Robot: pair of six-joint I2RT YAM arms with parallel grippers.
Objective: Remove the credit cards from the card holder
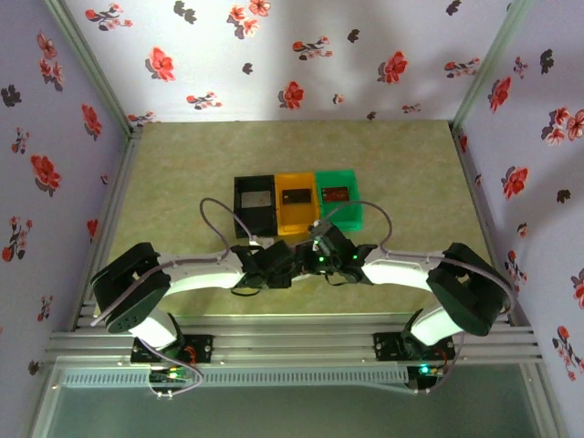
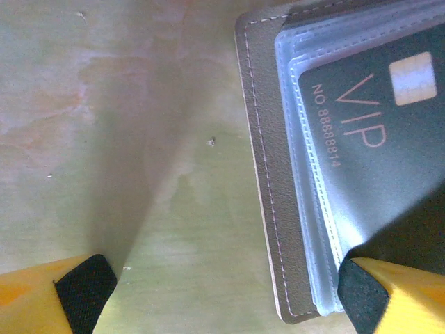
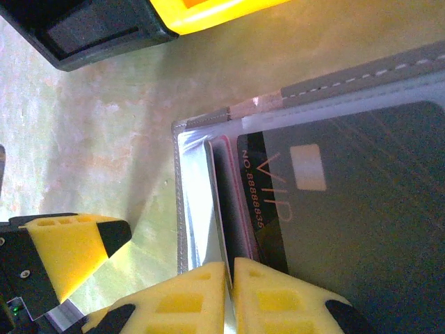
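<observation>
Left wrist cam: your left gripper has its jaws wide apart w/ nothing between them. One black pad sits over bare table. The other overlaps the near corner of the card holder. The holder lies open and flat, grey w/ pale stitching. A dark VIP card sits inside its clear sleeve.

Right wrist cam: your right gripper has its jaws pressed together at the holder's edge. A thin pink-edged strip runs from the pocket into the seam between the fingers. Can't tell if that's a card or a sleeve flap, nor if it's really pinched. A second dark VIP card lies under plastic just beside it. The black bin and orange bin are at the top, apart from the holder.

Top cam: both wrists meet just on the near side of the bin row. A reddish-brown card lies in the green bin. The holder is hidden under the wrists.
</observation>
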